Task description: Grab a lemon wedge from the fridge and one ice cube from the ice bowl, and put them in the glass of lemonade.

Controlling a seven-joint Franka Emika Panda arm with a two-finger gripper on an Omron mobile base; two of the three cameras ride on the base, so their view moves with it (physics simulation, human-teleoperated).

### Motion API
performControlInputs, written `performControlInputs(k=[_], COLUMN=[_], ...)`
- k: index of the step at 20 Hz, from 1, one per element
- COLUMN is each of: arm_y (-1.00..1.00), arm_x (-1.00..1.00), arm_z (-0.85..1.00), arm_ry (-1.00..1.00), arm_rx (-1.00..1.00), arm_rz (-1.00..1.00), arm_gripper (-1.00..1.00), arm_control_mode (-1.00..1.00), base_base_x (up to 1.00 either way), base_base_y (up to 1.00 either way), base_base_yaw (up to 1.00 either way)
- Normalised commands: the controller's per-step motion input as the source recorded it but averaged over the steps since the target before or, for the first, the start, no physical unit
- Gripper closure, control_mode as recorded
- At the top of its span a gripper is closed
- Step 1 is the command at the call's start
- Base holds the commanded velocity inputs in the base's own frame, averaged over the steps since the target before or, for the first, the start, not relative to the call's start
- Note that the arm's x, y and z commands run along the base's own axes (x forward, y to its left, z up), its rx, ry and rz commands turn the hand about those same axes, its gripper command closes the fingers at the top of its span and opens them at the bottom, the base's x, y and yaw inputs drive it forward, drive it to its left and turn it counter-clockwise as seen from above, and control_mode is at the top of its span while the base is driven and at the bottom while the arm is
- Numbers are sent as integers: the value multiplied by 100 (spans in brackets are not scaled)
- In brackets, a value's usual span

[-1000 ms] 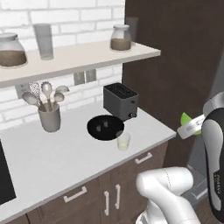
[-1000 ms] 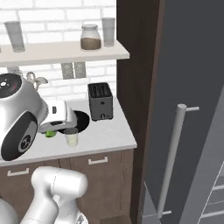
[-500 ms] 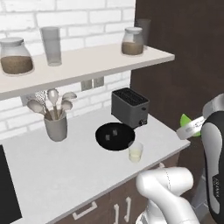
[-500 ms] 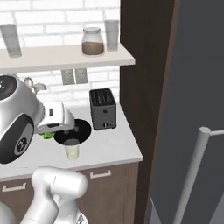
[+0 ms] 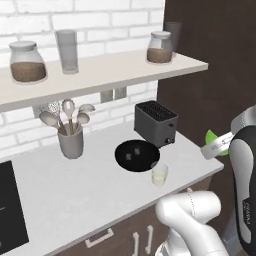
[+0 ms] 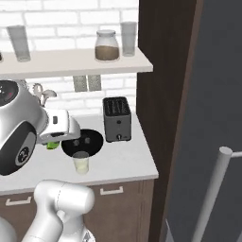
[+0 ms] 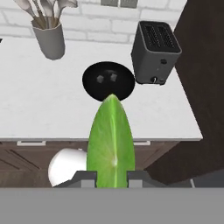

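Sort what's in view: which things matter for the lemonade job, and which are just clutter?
Job: lemon wedge gripped in the fingers; ice bowl holding cubes; glass of lemonade; fridge.
Clutter: toaster; utensil holder; shelf jars and tall glasses; cooktop.

Toaster (image 5: 156,122) on counter (image 5: 60,195); utensil cup (image 5: 70,142) well apart.

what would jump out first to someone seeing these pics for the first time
The bright green lemon wedge clamped in the gripper fills the middle of the hand view, held above the counter's front edge. On the white counter below sits the glossy black ice bowl beside the dark toaster, with the small glass of lemonade just in front of the bowl.
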Motion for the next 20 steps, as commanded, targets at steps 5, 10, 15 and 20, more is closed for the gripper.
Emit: performControlInputs(k=[5,10,15,20], arm_y=[0,0,0,0], arm_x=[0,0,0,0], arm_z=[0,0,0,0], arm_ry=[0,0,0,0], arm_rx=[0,0,0,0], arm_rz=[0,0,0,0], arm_gripper=[100,100,100,100], arm_control_mode=[100,100,100,100], base_base_x=[-14,31,38,34], base_base_y=[12,1,15,0], base_base_yaw=[23,20,19,11])
